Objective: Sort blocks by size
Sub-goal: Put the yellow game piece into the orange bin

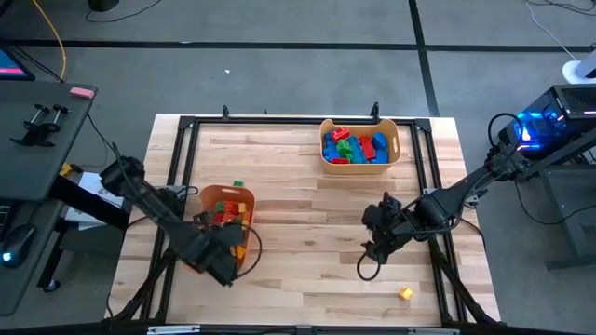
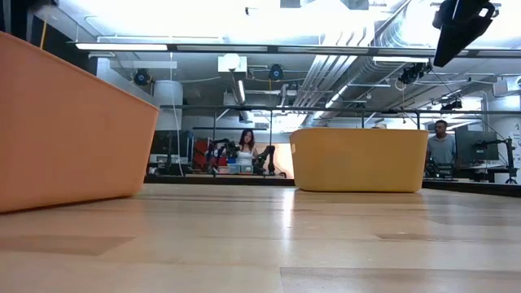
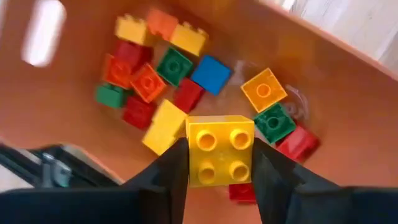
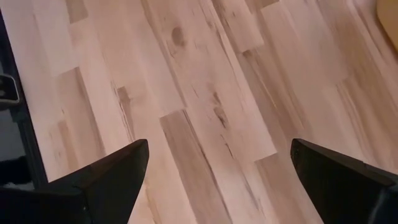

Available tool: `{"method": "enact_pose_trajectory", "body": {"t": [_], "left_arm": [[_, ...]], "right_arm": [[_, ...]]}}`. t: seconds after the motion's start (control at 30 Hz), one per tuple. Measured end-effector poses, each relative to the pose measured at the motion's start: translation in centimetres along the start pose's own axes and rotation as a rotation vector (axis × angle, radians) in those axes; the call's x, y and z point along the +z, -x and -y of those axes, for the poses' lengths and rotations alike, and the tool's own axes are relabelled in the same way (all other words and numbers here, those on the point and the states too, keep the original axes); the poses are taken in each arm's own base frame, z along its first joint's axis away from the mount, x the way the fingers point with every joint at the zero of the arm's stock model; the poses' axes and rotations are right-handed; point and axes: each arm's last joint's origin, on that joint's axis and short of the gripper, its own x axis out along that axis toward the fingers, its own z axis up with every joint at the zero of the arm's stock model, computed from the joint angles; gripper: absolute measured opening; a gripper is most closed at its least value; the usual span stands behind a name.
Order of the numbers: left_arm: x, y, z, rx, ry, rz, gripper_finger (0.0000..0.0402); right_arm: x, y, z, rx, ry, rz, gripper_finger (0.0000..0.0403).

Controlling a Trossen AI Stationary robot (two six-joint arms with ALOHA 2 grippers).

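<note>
1. Wood-plank table point(image 1: 307, 200) w/ a black frame round it, lab room behind w/ people at far benches – nobody near the rig.
2. Left gripper point(image 3: 221, 163) hangs over the darker orange bin point(image 1: 216, 197) on the table's left side, fingers clamped either side of a yellow four-stud brick point(image 3: 221, 149). Grip looks light – my guess is it's about to let go.
3. Below it in the bin: a heap of small bricks point(image 3: 163, 84), red, green, blue, yellow, orange. So the small ones seem to go here.
4. To do the drop well: stay centred over the bin floor, not the wall, open fully, lift straight up so the brick doesn't catch on a finger.
5. Right gripper point(image 4: 217, 171) sits over bare wood on the table's right side, fingers wide apart, holding nothing.
6. Yellow bin point(image 1: 359, 142) at the far edge holds bigger bricks point(image 1: 354, 149), red, blue, green.
7. One loose yellow-orange brick point(image 1: 406, 294) near the front right – prob. the next pick, closest to the right arm.
</note>
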Motion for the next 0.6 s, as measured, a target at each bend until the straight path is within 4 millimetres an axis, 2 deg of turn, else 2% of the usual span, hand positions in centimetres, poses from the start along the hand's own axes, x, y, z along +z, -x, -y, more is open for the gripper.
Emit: {"method": "enact_pose_trajectory", "body": {"t": [0.07, 0.23, 0.43, 0.6], "left_arm": [[0.4, -0.6, 0.0, -0.02, 0.026, -0.043, 0.0139], [1.7, -0.7, -0.5, -0.077, 0.047, -0.109, 0.0199], [3.7, 0.6, -1.2, -0.151, 0.016, -0.099, 0.0254], [5.3, 2.5, -1.2, -0.213, -0.006, 0.038, 0.0269]], "right_arm": [[0.0, 0.0, 0.0, 0.0, 0.035, 0.0, 0.0389], [0.0, 0.0, 0.0, 0.0, 0.057, 0.0, 0.0389], [-0.2, 0.0, -0.2, 0.058, 0.168, -0.061, 0.0389], [-0.8, 0.2, -0.7, 0.17, 0.254, -0.16, 0.0389]]}}
